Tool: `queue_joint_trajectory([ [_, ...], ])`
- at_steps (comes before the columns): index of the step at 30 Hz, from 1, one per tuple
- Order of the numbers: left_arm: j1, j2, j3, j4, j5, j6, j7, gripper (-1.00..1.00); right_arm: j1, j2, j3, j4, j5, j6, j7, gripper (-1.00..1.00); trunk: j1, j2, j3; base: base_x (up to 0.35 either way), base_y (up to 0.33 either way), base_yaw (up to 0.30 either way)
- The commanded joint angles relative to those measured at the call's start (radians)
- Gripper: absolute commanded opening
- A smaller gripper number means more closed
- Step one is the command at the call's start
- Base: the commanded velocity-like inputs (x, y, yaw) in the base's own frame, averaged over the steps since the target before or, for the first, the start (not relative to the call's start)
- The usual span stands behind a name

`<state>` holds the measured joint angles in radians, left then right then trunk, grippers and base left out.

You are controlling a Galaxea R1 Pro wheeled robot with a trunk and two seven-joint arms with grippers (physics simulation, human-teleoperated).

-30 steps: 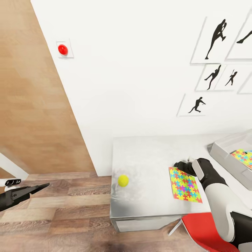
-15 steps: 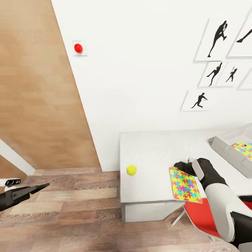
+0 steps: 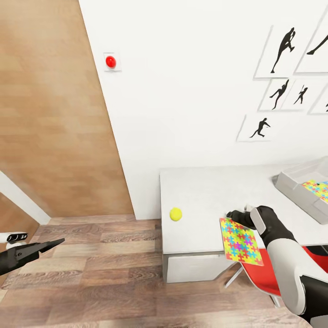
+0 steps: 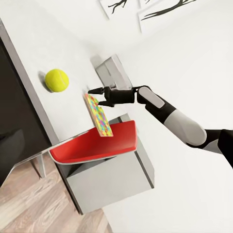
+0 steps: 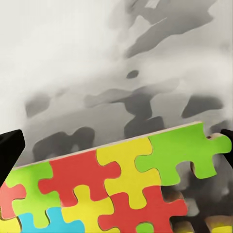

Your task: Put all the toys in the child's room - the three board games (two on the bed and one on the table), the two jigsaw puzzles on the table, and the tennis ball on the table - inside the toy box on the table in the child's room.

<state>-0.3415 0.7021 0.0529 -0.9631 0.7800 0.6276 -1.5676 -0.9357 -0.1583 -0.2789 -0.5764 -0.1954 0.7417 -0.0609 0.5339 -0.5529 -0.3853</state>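
My right gripper (image 3: 240, 216) holds the top edge of a multicoloured jigsaw puzzle (image 3: 240, 240), which hangs tilted over the white table's (image 3: 205, 191) front edge. The left wrist view shows this jigsaw puzzle (image 4: 98, 115) lifted off the table under the right gripper (image 4: 99, 92). Close up, the puzzle (image 5: 111, 189) lies between dark fingertips (image 5: 8, 151). A yellow tennis ball (image 3: 176, 214) rests near the table's left end. The grey toy box (image 3: 296, 184) at the right holds another puzzle (image 3: 317, 189). My left gripper (image 3: 55, 243) hovers open over the floor, far left.
A red chair (image 3: 260, 272) stands under the table's front edge, below the held puzzle. A wooden door panel (image 3: 54, 114) fills the left, with a red wall button (image 3: 110, 61) beside it. Framed silhouettes (image 3: 282, 45) hang above the table. Wood floor (image 3: 100, 273) lies open at the left.
The whole view has shifted, so the camera moved: table and wall slid right and slightly away. The held puzzle now overhangs the table's front edge. Both arms keep their pose.
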Motion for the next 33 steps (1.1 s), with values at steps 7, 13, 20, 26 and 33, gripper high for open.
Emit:
queue_joint_trajectory([
  [7, -0.001, 0.000, -0.001, 0.000, 0.001, 0.011, -0.003, 1.00, 0.000, 0.001, -0.002, 0.033, -0.016, 0.003, -0.007, 1.00, 0.000, -0.001, -0.001, -0.001, 0.001, 0.000],
  [13, -0.001, 0.000, 0.000, 0.000, 0.002, 0.011, -0.003, 1.00, -0.001, 0.002, -0.004, 0.020, -0.018, 0.003, -0.007, 1.00, 0.000, -0.001, 0.006, 0.000, 0.000, -0.038],
  [20, -0.001, 0.000, -0.001, 0.000, 0.001, 0.011, -0.003, 1.00, 0.006, 0.003, -0.011, -0.105, -0.030, 0.025, -0.007, 1.00, 0.000, -0.001, 0.017, 0.000, 0.000, -0.067],
  [26, -0.001, 0.000, 0.000, 0.000, 0.001, 0.011, -0.003, 1.00, 0.012, 0.006, -0.017, -0.264, -0.034, 0.117, -0.006, 1.00, 0.000, -0.001, 0.026, 0.000, 0.000, -0.070],
  [33, -0.001, 0.000, 0.000, 0.000, 0.001, 0.011, -0.003, 1.00, 0.034, 0.013, -0.019, -0.475, -0.043, 0.237, -0.004, 1.00, 0.000, -0.001, 0.037, 0.000, 0.000, -0.070],
])
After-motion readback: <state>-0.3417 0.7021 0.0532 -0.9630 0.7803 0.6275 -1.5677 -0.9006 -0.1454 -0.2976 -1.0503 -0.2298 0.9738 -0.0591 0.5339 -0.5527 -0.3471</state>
